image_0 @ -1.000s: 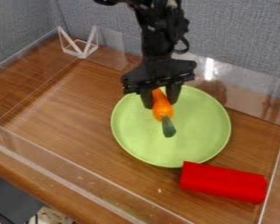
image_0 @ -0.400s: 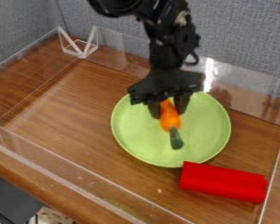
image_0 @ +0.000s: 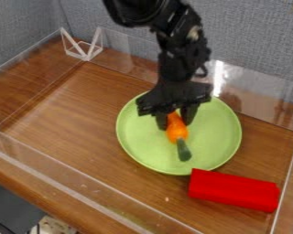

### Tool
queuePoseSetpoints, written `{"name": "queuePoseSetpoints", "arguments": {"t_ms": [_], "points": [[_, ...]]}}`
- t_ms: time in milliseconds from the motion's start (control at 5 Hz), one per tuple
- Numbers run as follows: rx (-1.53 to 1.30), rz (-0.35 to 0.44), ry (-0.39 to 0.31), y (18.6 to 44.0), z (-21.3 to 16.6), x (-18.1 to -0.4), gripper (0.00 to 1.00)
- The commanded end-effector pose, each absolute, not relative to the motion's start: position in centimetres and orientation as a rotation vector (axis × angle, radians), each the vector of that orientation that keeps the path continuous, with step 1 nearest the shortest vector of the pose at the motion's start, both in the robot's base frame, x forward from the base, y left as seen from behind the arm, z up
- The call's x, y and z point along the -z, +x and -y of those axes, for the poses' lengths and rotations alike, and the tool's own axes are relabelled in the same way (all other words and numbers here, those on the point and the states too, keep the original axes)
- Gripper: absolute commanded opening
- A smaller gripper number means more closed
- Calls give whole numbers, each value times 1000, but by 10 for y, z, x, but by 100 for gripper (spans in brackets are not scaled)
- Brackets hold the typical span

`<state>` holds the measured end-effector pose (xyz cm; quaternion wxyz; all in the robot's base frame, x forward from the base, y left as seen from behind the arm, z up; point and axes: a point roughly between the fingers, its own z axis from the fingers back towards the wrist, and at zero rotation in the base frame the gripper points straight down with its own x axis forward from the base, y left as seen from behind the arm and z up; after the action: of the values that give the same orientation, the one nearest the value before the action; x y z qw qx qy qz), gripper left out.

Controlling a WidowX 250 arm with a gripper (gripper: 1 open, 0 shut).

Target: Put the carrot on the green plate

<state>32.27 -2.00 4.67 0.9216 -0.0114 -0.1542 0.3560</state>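
**Gripper clamped on carrot, low over the green plate**

The black gripper (image_0: 175, 112) points steeply downward above the green plate (image_0: 143, 146). Its two fingers (image_0: 150, 105) are drawn in against the upper part of the carrot (image_0: 178, 131), one on each side, so the jaws stand closed on it with no visible gap between finger and carrot. The carrot hangs below the fingers, tilted, orange body uppermost and dark green stub end lowest, pointing toward the near right part of the plate. The stub end lies at or just above the plate surface; whether it touches cannot be told from this view.

The plate lies flat on the wooden table (image_0: 58, 114), inside a low clear-walled enclosure (image_0: 63, 187). A red block (image_0: 233, 189) lies on the table just beside the plate's near right rim, apart from the carrot. A small white wire stand (image_0: 83, 42) is at the far left corner, well apart from the plate.
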Motion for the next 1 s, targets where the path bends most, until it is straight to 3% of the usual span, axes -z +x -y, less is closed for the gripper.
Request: {"name": "queuePoseSetpoints", "arguments": {"t_ms": [0, 200, 600, 800], "points": [[-767, 377, -46, 321, 7, -62, 0], [-775, 400, -29, 312, 1, -67, 0], [-727, 421, -36, 318, 16, -71, 0], [-721, 438, 2, 321, 27, -83, 100]]}}
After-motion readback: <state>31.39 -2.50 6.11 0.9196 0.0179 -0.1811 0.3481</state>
